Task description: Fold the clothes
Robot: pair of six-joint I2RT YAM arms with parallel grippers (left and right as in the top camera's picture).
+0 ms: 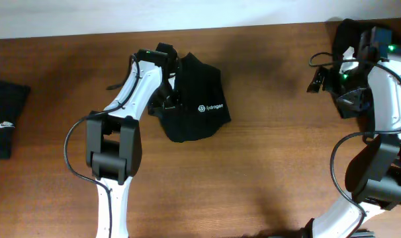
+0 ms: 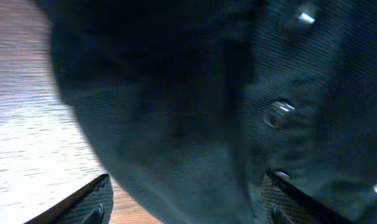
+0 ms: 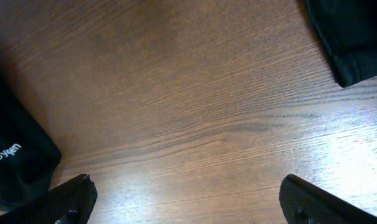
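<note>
The wooden table carries 2 arms. The left arm stretches forward, with the left gripper spread wide astride the edge of the folded black garment at centre. The right arm bends leftward, and the right gripper is released above wood.

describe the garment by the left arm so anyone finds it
On the wooden table, look just left of centre, beside the left end effector. The black garment there shows a white printed word, unlike the flat garment at the left edge with a small white emblem.
</note>
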